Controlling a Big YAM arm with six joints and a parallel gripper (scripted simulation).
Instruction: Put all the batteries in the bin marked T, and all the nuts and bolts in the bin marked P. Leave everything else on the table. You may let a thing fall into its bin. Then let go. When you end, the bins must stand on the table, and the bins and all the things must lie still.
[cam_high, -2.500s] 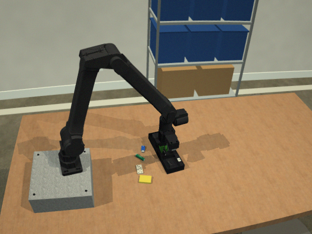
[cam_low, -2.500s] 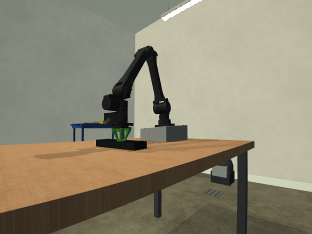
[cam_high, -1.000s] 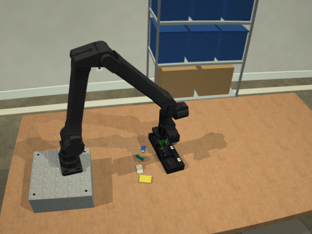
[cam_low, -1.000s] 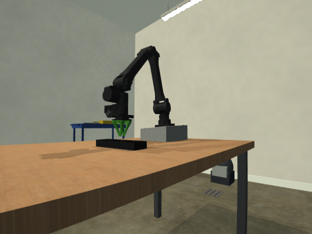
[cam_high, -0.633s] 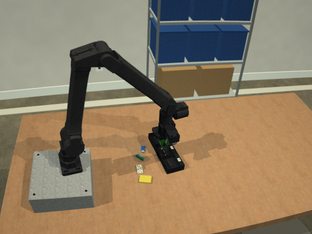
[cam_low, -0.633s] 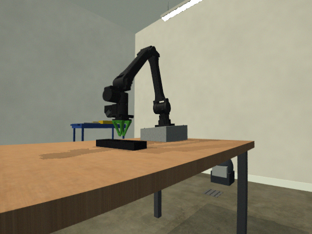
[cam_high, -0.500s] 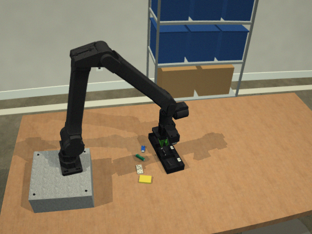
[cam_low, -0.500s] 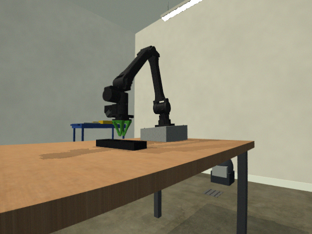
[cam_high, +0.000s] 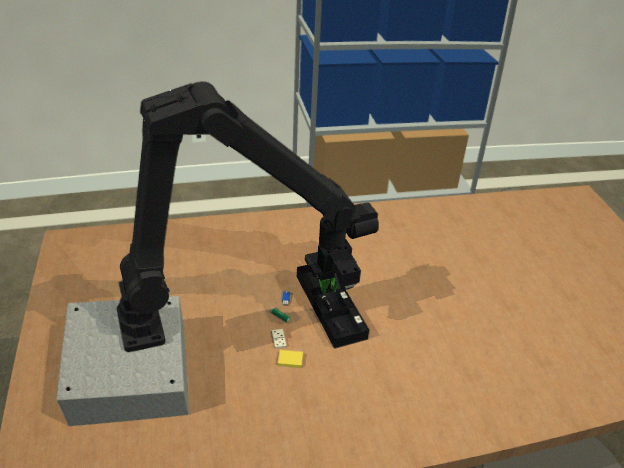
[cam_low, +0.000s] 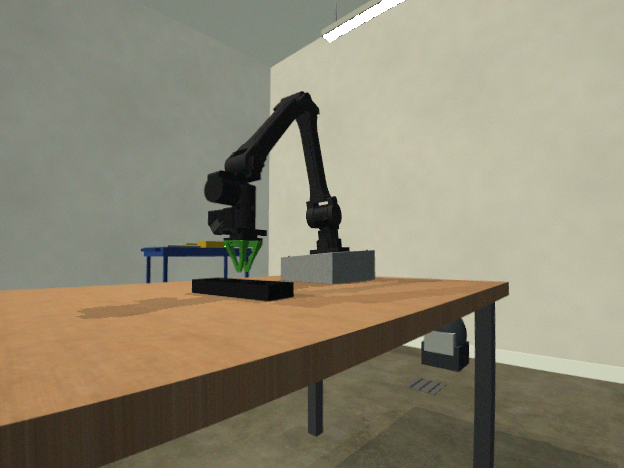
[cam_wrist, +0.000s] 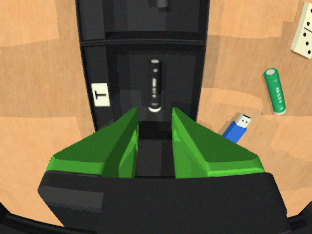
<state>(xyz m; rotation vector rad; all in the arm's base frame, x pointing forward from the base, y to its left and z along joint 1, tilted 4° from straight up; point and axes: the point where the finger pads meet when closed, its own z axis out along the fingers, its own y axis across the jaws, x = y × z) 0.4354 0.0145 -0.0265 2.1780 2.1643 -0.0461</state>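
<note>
Three joined black bins stand on the table. The bin marked T (cam_wrist: 86, 71) (cam_high: 307, 286) holds a black battery (cam_wrist: 155, 87) lying flat. My gripper (cam_wrist: 155, 115) (cam_high: 327, 287) (cam_low: 243, 264) hangs just above bin T, behind the black battery, with its green fingers a little apart and nothing between them. A green battery (cam_wrist: 275, 91) (cam_high: 279, 314) lies on the table to the left of the bins in the top view.
A blue USB stick (cam_wrist: 236, 127) (cam_high: 286, 297), a white domino (cam_wrist: 304, 29) (cam_high: 278, 338) and a yellow sponge (cam_high: 290, 358) lie on the table near the green battery. The arm's grey base block (cam_high: 118, 362) stands at the left. In the exterior view the bins (cam_low: 241, 288) hide these things.
</note>
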